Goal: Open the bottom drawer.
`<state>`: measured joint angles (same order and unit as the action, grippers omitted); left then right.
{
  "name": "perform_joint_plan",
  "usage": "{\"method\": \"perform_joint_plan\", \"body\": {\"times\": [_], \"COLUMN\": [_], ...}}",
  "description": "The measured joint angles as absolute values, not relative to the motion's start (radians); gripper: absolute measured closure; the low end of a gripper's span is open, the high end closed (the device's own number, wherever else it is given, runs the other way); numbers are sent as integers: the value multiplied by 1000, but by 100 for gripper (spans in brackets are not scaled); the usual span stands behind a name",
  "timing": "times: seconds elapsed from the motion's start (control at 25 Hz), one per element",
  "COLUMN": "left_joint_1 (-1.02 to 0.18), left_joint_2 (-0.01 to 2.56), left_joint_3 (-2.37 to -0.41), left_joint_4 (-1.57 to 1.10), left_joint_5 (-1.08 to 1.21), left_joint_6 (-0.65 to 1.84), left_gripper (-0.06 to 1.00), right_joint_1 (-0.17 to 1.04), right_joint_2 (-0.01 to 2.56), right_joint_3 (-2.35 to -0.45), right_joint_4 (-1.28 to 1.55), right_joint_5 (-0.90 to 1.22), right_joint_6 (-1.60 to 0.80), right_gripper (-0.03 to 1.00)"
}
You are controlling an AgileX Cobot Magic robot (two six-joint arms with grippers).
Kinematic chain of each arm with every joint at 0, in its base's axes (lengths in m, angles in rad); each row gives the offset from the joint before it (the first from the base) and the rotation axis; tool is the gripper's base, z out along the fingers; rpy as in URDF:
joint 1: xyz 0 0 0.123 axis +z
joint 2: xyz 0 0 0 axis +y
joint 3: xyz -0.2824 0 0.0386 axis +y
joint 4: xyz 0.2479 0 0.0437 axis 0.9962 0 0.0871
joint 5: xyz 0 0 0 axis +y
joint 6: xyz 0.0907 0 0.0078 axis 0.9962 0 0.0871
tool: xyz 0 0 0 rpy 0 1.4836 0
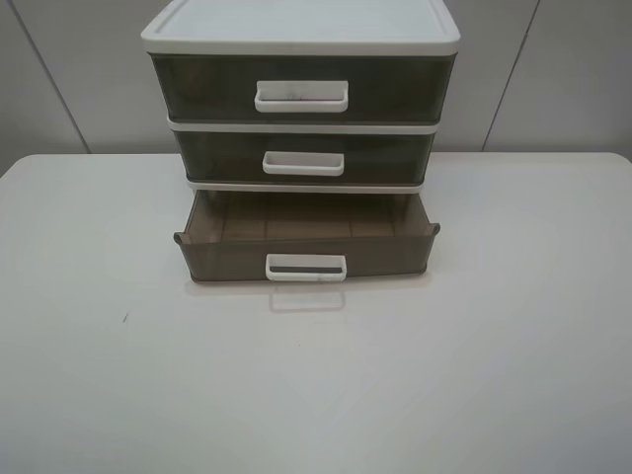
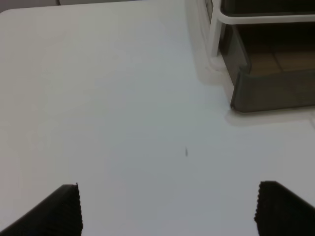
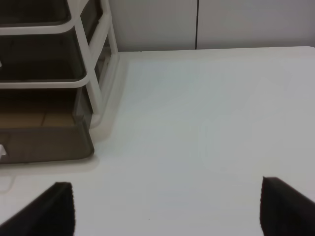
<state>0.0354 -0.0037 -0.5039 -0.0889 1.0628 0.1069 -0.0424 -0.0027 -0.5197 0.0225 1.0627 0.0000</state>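
The white-framed drawer unit (image 1: pixel 301 35) stands at the back middle of the table. The bottom drawer (image 1: pixel 306 255) is pulled out toward the front, its white loop handle (image 1: pixel 306 268) facing me and its inside empty. The middle drawer (image 1: pixel 304 156) and top drawer (image 1: pixel 301 89) are pushed in. Neither arm shows in the exterior high view. My left gripper (image 2: pixel 167 209) is open over bare table, left of the drawer's corner (image 2: pixel 270 88). My right gripper (image 3: pixel 167 211) is open, right of the drawer's other corner (image 3: pixel 49 142).
The white table (image 1: pixel 494 375) stretches out in front of and beside the unit. A small dark speck (image 1: pixel 124 317) lies front left. A grey panelled wall (image 1: pixel 563 79) stands behind.
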Motion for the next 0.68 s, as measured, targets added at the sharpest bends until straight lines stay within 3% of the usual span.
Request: {"method": "perform_joint_plan", "body": {"times": [0.68], "left_joint_1": [35], "left_joint_2": [-4], "left_joint_3": [-504], "left_joint_4": [-89], "left_joint_5": [1063], "left_joint_6": [107], "left_gripper": [23], "right_joint_1": [-42], "right_joint_2": [-3], "right_joint_3": [-520], "right_joint_4": [25], "right_joint_5": [1062], "right_joint_6": [0], "right_gripper": [32]}}
